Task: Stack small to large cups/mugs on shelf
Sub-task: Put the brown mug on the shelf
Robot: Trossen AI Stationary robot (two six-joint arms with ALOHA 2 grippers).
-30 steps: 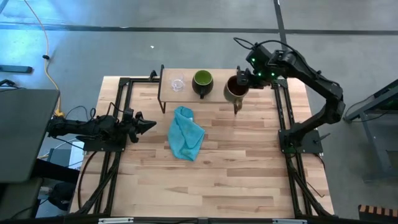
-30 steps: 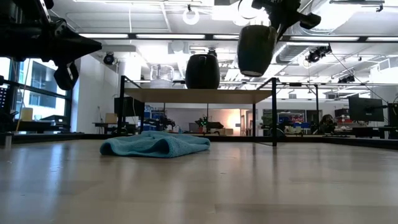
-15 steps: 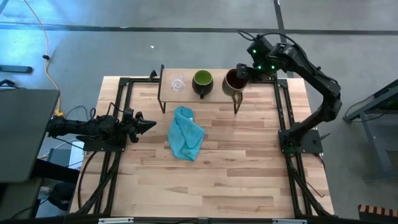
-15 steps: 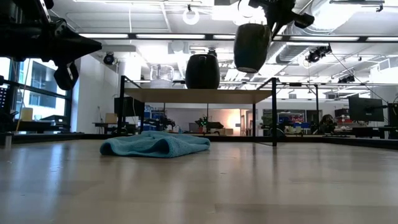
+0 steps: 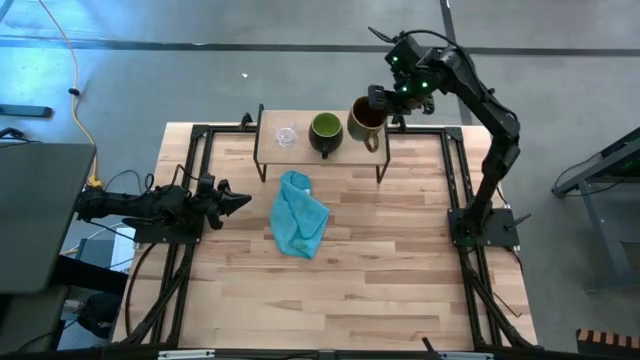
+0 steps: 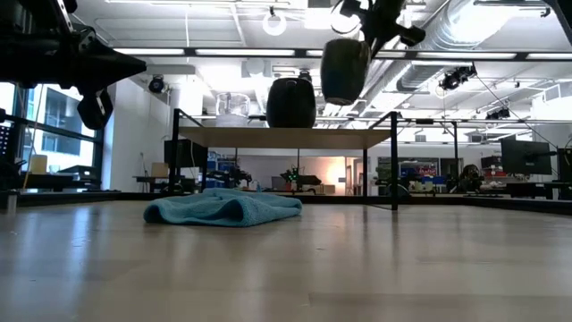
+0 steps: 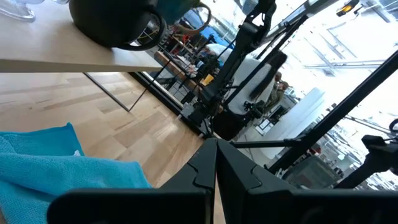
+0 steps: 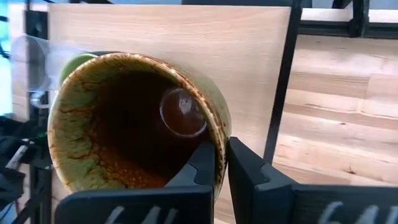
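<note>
The light-wood shelf on thin black legs stands at the table's far side. On it stand the tiny clear glass cup and the dark mug with green inside. My right gripper is shut on the olive-tan mug with brown inside, above the shelf's right part, beside the dark mug. In the low view the olive-tan mug hangs above the shelf top. My left gripper is shut and empty near the table's left edge. My right gripper holds the olive-tan mug by its rim wall, one finger inside the mug and one finger outside. The fingers come from above, from the table's right side. The mug is lifted clear of the shelf, tilted a little.
A teal-blue cloth lies crumpled on the tabletop in front of the shelf. Black frame rails run along the table's left and right sides. The striped wooden tabletop lies toward the near edge.
My right gripper has carried the olive-tan mug toward the table's left and far edge, still over the shelf's right part, closer to the dark mug. The mug stays lifted clear.
</note>
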